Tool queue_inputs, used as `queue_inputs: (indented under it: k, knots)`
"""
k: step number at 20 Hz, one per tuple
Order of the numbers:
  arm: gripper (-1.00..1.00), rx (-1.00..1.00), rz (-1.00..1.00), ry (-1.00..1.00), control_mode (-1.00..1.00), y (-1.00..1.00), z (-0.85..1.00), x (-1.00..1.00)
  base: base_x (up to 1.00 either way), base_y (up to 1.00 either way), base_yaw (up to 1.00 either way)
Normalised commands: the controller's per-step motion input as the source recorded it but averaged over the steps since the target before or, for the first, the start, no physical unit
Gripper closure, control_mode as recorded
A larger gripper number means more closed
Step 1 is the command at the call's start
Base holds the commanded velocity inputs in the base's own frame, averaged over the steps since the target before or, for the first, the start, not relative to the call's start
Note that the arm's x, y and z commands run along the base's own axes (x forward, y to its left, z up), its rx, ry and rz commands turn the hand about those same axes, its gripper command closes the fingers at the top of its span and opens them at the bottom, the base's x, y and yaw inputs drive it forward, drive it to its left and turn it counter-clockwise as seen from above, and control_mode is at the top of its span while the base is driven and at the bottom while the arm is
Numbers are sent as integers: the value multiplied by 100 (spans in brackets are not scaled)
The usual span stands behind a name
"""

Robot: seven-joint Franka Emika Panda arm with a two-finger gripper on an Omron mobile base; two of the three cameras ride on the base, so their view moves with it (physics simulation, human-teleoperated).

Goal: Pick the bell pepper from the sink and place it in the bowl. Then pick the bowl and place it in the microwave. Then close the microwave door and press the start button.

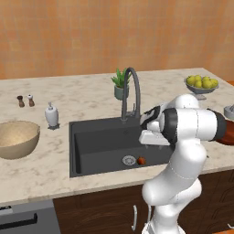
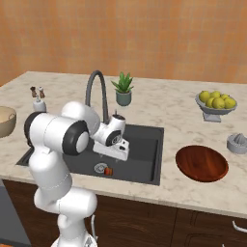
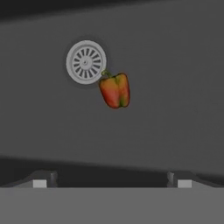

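White and dark-jointed, the arm reaches over the basin with its gripper [image 3: 112,183] pointed down, jaws spread wide and holding nothing. It looks to be lining up for the first pick. Below it, the bell pepper [image 3: 115,90] lies on its side on the floor of the sink [image 1: 98,144], its stem touching the rim of the steel drain [image 3: 86,61]. The pepper sits near the middle of the basin, with bare black floor on its other sides, so the fingers have room to come down around it. The faucet [image 2: 96,91] arches just behind the wrist and could crowd a lift. The bowl [image 2: 201,163] waits on the counter to the left of the sink, well apart.
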Motion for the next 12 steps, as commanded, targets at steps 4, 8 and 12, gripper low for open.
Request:
queue_inputs:
  k: [4, 8, 12]
  knots:
    - [-100, 0, 0, 0, -100, 0, -42, 3, 0, 0, 0]
    - [-100, 0, 0, 0, -100, 1, -33, 13, 0, 0, 0]
    - [-100, 0, 0, 0, -100, 0, -25, 15, 0, 0, 0]
